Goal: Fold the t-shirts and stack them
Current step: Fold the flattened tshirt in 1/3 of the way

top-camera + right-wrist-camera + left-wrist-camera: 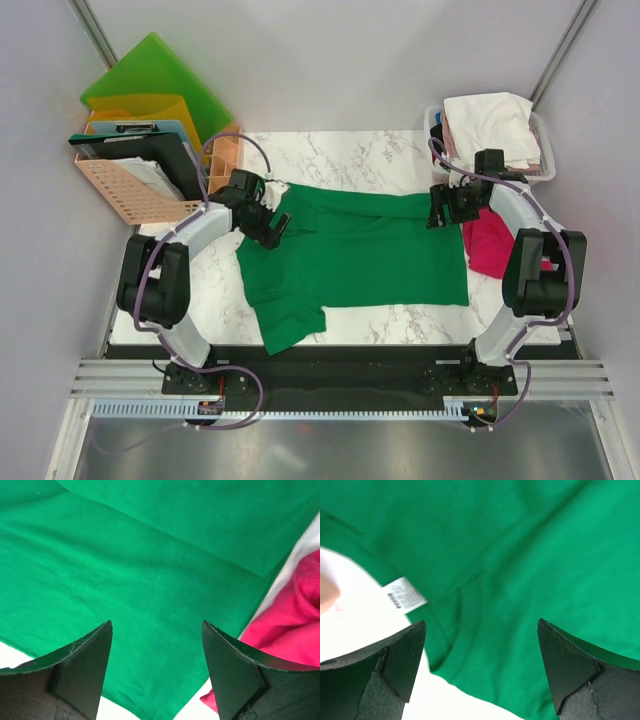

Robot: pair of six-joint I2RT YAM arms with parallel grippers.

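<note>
**Green tee flat; jaws apart**

The tabletop (360, 150) is covered centrally by the green tee (370, 255), spread flat. A magenta tee (488, 245) is bunched at its right edge; white tees (490, 120) are piled in a basket (547, 167). Left jaws are held apart over the collar, right jaws apart over the hem, nothing gripped.

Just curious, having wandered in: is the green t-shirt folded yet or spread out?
Mostly spread: the green t-shirt lies flat across the table, only its far edge turned over in one fold, a sleeve sticking out.
</note>
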